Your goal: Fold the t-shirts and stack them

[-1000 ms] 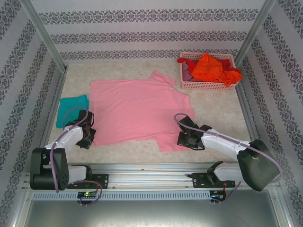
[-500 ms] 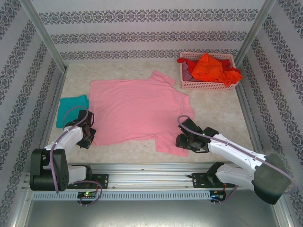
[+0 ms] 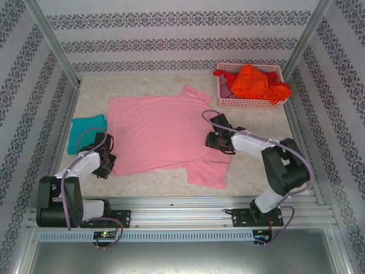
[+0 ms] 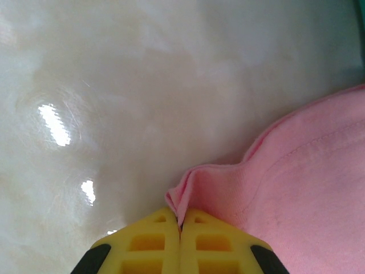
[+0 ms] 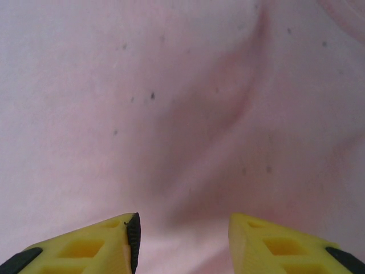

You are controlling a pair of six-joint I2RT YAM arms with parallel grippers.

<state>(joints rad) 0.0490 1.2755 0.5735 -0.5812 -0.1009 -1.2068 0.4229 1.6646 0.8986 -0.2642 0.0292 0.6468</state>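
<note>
On the tabletop [image 3: 256,142] the light pink t-shirt [image 3: 159,131] lies spread flat, its first fold apparently beginning. The left pincer [image 4: 181,220] pinches its near-left hem corner. The right pincer [image 5: 183,228], jaws partly apart, hovers over the sleeve side, likely needing a grip next.

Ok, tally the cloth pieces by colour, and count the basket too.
Pink basket: 1
Light pink t-shirt, spread flat: 1
Teal t-shirt, at the left: 1
Orange cloth in the basket: 1
Red cloth in the basket: 1
Mauve cloth in the basket: 1
Total: 6
</note>
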